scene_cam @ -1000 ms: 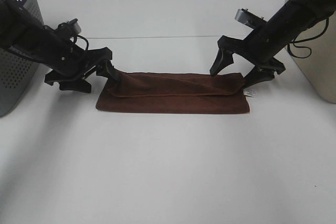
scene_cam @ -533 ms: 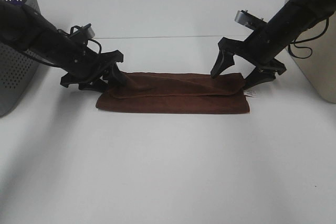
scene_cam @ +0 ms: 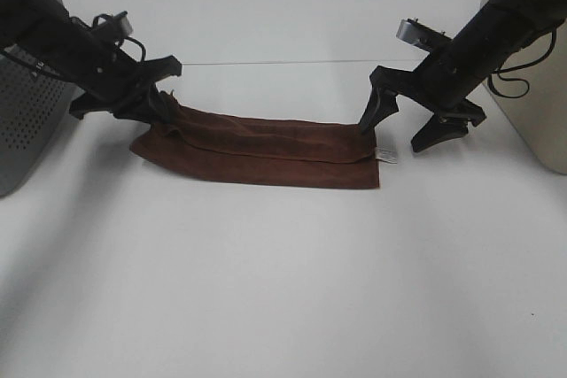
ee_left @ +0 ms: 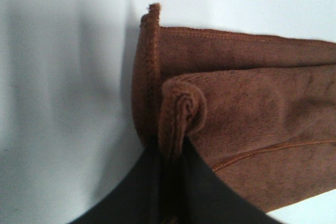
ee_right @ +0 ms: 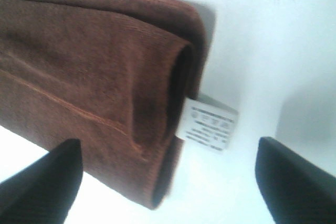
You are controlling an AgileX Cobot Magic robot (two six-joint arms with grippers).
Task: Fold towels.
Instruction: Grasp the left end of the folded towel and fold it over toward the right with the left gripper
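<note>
The dark reddish-brown towel (scene_cam: pixel 261 152) lies on the white table (scene_cam: pixel 283 289), folded into a long strip. Its small white tag (scene_cam: pixel 386 156) is at the right end. My left gripper (scene_cam: pixel 166 110) is shut on the towel's left end and holds that end slightly raised. In the left wrist view the black fingers (ee_left: pixel 142 192) pinch a folded lip of the towel (ee_left: pixel 241 103). My right gripper (scene_cam: pixel 396 135) is open, with one fingertip by the towel's right end and the other off it. The right wrist view shows the towel end (ee_right: pixel 89 66) and the tag (ee_right: pixel 207 121) between the spread fingertips (ee_right: pixel 47 182).
A grey perforated basket (scene_cam: pixel 27 121) stands at the left edge, behind the left arm. A beige container (scene_cam: pixel 532 104) stands at the right edge, beside the right arm.
My left gripper has pulled back to the left and dragged the towel with it. The towel's right end and tag have slid left, out from under the right gripper. The right gripper has barely moved.
</note>
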